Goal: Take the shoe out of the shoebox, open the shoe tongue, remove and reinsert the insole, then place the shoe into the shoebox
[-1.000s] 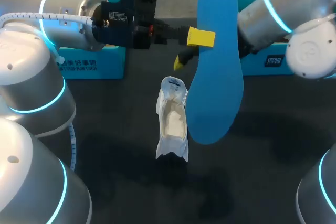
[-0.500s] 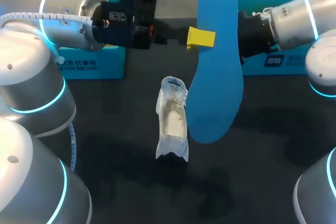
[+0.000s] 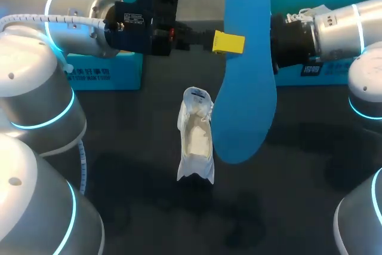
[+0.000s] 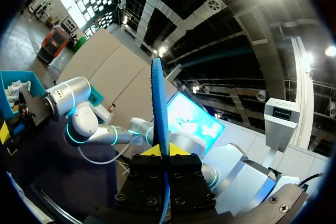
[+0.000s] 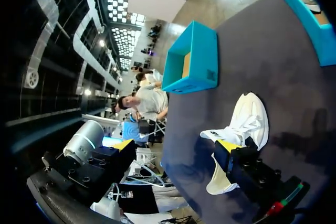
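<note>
The shoe (image 3: 196, 138) is out and its insole (image 3: 246, 76) removed. The left gripper (image 3: 228, 42) pinches the insole, and the right gripper (image 5: 175, 145) is spread, empty. Reinserting and boxing remain.

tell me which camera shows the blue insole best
The head view: the insole shows its flat face, held by the left gripper near the shoe. The left wrist view shows only its thin edge in that gripper. The right wrist view gives no clear sight of it.

Dark counter (image 3: 286, 207) carrying one shoe and two boxes.
A white shoe (image 3: 196, 138) sits on its sole near the middle. A blue shoebox (image 3: 113, 73) rests at the far left, and a second blue box (image 3: 334, 68) at the far right, both well apart from the shoe.
</note>
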Controlling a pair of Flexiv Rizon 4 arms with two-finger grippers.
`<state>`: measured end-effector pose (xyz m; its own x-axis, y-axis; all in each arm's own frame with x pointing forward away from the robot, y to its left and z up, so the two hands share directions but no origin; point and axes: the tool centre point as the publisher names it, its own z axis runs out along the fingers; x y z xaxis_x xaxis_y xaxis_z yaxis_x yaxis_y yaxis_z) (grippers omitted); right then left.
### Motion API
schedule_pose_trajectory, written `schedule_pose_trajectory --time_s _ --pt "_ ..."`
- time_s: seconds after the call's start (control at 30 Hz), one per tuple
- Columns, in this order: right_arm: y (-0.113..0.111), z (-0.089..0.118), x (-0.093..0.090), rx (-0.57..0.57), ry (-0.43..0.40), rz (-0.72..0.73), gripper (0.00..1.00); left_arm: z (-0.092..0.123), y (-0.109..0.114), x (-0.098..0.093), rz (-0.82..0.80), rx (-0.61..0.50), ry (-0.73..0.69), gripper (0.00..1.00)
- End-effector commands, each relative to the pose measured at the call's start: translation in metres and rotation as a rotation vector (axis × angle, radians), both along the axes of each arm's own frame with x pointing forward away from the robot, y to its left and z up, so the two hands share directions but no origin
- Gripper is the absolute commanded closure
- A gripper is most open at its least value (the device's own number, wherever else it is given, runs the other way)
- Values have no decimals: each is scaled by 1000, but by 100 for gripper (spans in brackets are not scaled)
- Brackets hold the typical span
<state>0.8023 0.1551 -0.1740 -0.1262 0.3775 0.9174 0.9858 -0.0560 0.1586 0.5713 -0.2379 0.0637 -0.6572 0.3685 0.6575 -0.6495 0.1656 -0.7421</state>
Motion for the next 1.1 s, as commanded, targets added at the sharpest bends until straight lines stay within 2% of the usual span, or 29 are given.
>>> schedule_pose_trajectory --time_s 0.03,0.23,0.3,0.4,0.57,0.7,0.8,0.87,1.1 --pt "-5 0 -2 20 31 -26 0 -1 0 -1 1 0 0 100" --pt "-17 10 -19 84 65 -50 0 -1 0 -1 1 0 0 100" --pt "-21 14 -24 170 67 -54 0 -1 0 -1 1 0 0 100" --pt "-25 19 -31 208 68 -50 0 -1 0 -1 1 0 0 100" --pt "-26 31 -38 201 50 -52 0 -1 0 -1 1 0 0 100" --pt "-25 43 -42 262 13 -46 0 -1 0 -1 1 0 0 100" --pt "-24 53 -45 234 -22 -57 0 -1 0 -1 1 0 0 100" --pt "-24 57 -46 253 -28 -73 0 -1 0 -1 1 0 0 100" --pt "-24 57 -46 253 -28 -73 0 -1 0 -1 1 0 0 100"
